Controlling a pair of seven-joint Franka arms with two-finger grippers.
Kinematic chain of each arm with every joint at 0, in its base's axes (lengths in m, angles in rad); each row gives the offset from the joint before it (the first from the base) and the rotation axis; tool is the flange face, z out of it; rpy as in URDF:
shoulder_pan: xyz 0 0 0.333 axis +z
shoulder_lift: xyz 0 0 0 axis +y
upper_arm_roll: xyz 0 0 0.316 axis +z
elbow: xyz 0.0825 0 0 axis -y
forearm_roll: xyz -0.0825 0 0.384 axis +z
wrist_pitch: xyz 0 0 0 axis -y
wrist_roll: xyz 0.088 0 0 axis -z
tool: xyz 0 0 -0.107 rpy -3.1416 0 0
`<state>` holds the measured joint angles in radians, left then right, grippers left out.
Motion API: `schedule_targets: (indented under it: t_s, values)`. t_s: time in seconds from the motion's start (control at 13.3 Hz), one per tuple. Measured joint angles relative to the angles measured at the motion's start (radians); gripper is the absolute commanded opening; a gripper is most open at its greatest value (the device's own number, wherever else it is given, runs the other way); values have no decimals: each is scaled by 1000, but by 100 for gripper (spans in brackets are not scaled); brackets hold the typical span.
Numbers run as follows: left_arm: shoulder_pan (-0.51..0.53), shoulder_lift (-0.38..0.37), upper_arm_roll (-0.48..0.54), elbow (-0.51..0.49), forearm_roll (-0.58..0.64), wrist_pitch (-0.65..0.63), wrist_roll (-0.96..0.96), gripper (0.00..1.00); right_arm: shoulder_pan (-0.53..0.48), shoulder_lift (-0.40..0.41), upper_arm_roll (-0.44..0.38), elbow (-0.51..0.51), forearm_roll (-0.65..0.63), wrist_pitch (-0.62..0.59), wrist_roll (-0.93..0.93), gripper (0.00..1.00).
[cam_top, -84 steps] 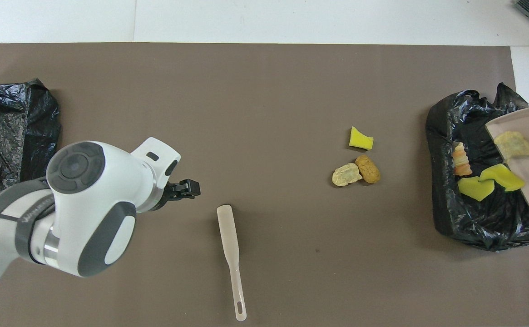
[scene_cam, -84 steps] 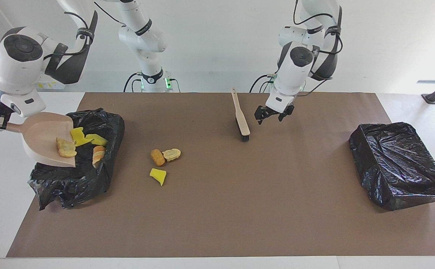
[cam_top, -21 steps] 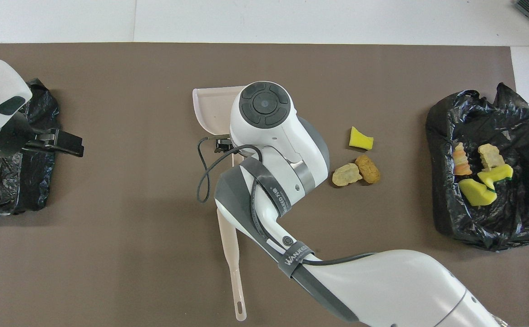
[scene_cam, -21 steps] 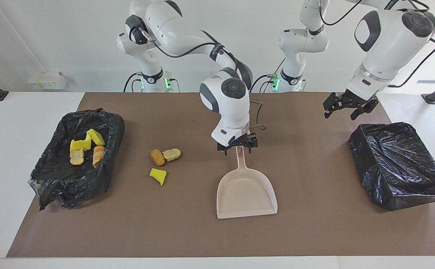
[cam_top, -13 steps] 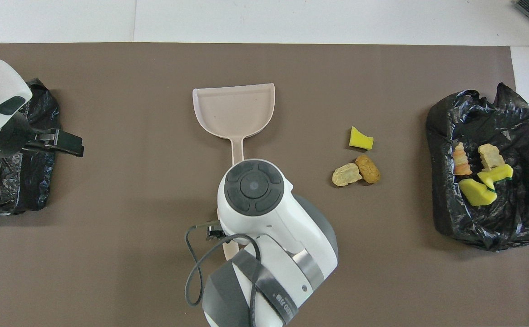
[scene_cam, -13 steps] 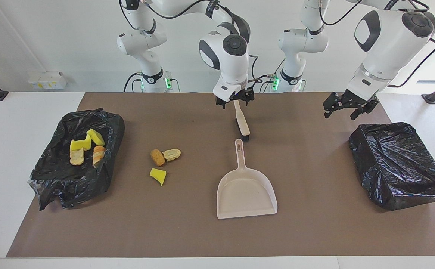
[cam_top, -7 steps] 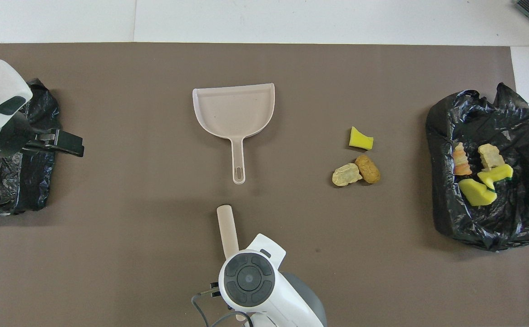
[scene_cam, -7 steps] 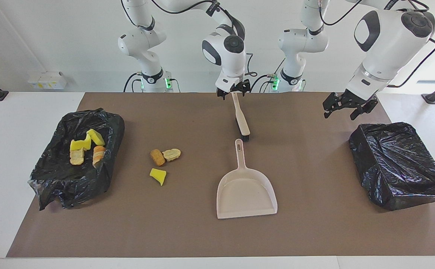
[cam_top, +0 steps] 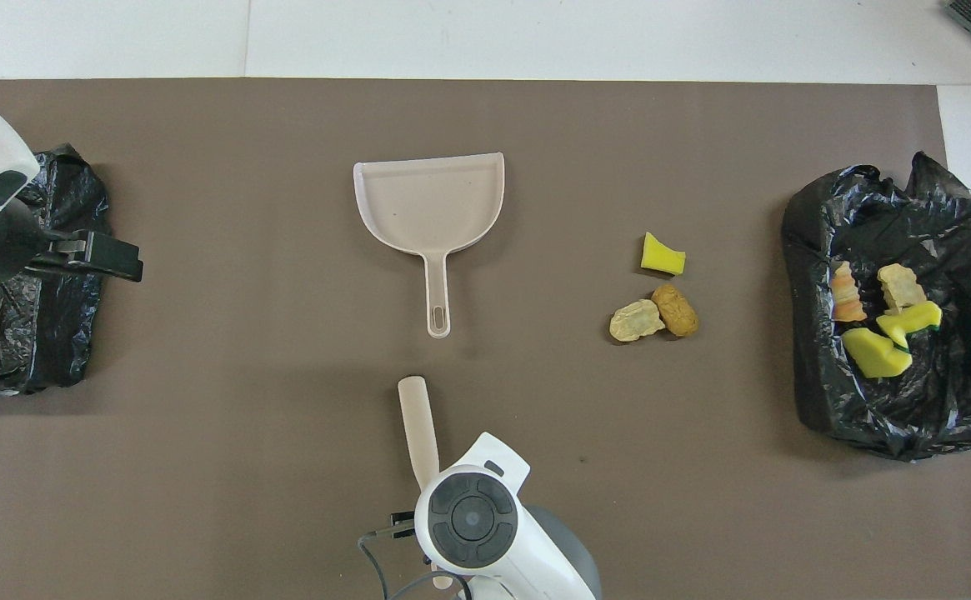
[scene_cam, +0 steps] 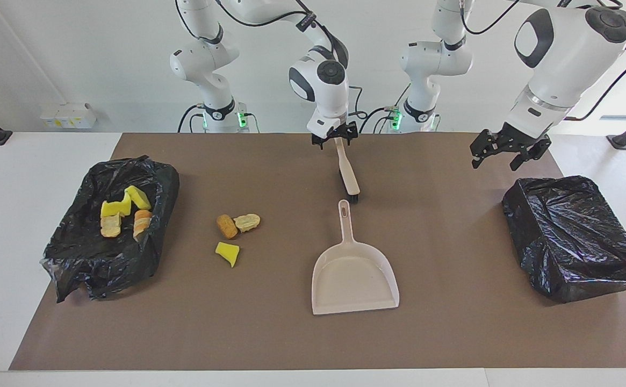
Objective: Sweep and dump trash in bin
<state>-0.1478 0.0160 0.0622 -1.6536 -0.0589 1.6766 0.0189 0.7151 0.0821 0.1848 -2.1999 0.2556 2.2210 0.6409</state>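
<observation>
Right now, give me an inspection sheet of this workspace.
Surface: brown mat on a white table.
Job's things: three trash pieces loose on the mat; four in the lined bin. Dustpan and brush lie mid-mat.
Clutter: second lined bin.
Grippers: right end effector at the brush handle; left end effector open, waiting above the second bin's edge.
Cables: on both arms.
Surroundings: white wall.

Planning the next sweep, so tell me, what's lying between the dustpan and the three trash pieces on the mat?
Nothing: bare mat separates the dustpan from the three trash pieces, clearest in the overhead view.
</observation>
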Motion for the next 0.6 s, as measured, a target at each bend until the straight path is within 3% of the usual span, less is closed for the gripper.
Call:
schedule_targets:
  t_s: [0.08,0.6]
  values:
    - [0,0,0,0,0,0,0,100,0,0,0,0,0,0,0,0]
    - [-2,13,-8,-9,0,30,6,100,-2,2,-6,0,1,1,4,0]
